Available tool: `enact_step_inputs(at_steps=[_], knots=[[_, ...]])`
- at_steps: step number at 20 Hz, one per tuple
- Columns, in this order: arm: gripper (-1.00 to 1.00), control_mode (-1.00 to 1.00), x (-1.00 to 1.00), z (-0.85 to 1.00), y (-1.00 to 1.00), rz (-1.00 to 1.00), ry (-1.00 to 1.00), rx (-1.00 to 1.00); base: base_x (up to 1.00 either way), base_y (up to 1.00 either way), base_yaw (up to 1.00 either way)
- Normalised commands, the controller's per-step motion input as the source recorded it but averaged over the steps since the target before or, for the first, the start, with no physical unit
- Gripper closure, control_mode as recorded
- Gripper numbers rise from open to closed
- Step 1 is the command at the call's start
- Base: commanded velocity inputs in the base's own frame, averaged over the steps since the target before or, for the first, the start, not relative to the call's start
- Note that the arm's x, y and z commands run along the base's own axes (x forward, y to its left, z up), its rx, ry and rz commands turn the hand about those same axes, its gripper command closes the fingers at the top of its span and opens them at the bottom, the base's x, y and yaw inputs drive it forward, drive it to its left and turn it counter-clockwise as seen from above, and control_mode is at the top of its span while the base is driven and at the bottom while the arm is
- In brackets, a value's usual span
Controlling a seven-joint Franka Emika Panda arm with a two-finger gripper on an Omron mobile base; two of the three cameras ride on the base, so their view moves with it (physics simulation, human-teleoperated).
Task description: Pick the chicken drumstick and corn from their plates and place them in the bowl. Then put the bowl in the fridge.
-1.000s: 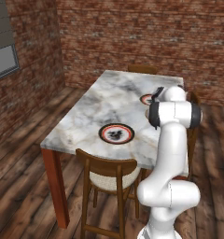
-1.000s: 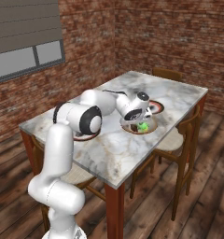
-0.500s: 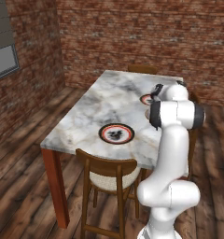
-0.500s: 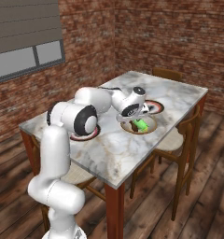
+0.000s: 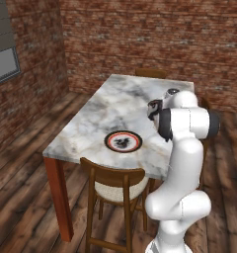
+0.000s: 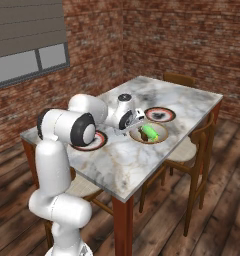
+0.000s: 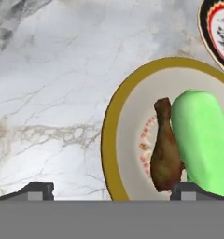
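The hand [image 6: 134, 121] hangs just above the table [image 6: 157, 155] with its fingers spread wide and nothing between them; in the hand view the two dark tips [image 7: 37, 190] stand far apart at the bottom, one over bare marble and the other over the near edge of the bowl [image 7: 111, 135]. A second ago the hand sat lower and right over the bowl, hiding part of what lay in it. It has since drawn back toward the robot and lifted a little, and its fingers have opened the last bit.

That retreat uncovers the bowl's contents. The chicken drumstick [image 7: 166, 149] lies in the middle, thin end pointing away from the hand, and the corn [image 7: 202, 140] lies right beside it, touching along its side. In the right base view the green cob shows clearly inside the bowl [image 6: 159, 137].

Both plates look bare: one [image 6: 160, 114] just past the bowl, the other [image 5: 123, 141] near the table's front edge by the chair [image 5: 113, 190].

So the filling part seems done. What remains is to grip the bowl, probably by its rim, and carry it to the fridge. The food lies loose, so a tilt could spill it.
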Motion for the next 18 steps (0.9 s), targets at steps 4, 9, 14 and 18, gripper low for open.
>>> enact_step_inputs(at_steps=[4,9,14,18], knots=[[-1.00,-1.00,0.10,-0.15,0.26,-0.01,0.00,-0.27,0.00,0.00,0.00],[-1.00,-1.00,0.32,-0.21,0.10,-0.06,0.02,-0.23,0.00,0.00,0.00],[-1.00,-1.00,0.41,-0.04,0.00,-0.04,0.11,-0.11,0.00,0.00,0.00],[-1.00,-1.00,0.32,-0.06,-0.01,-0.05,0.17,-0.05,0.00,0.00,0.00]])
